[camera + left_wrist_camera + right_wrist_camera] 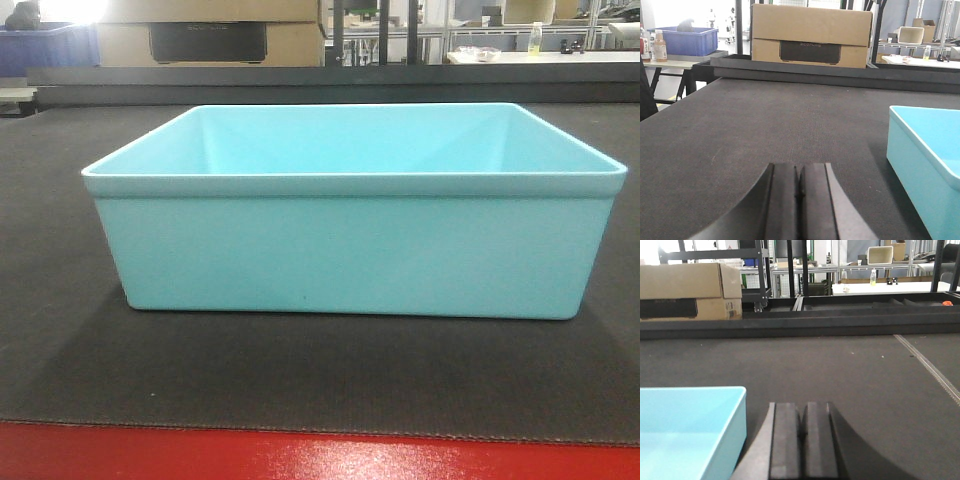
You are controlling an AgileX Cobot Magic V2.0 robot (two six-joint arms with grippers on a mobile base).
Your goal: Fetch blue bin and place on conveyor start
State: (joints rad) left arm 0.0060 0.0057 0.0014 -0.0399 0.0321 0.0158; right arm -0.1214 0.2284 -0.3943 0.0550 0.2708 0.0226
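The blue bin (350, 215), a pale turquoise tub, stands empty on the dark textured belt of the conveyor start (60, 330), whose red strip (300, 455) runs along the near edge. In the left wrist view the bin (930, 165) lies to the right of my left gripper (799, 170), which is shut with nothing in it. In the right wrist view the bin (690, 430) sits just left of my right gripper (801, 409), also shut and empty. Neither gripper touches the bin.
A raised black rail (830, 75) crosses the far end of the belt. Behind it stands a cardboard box (810, 35). A dark blue crate (685, 41) with bottles beside it rests on a side table at left. Shelving and tables fill the background.
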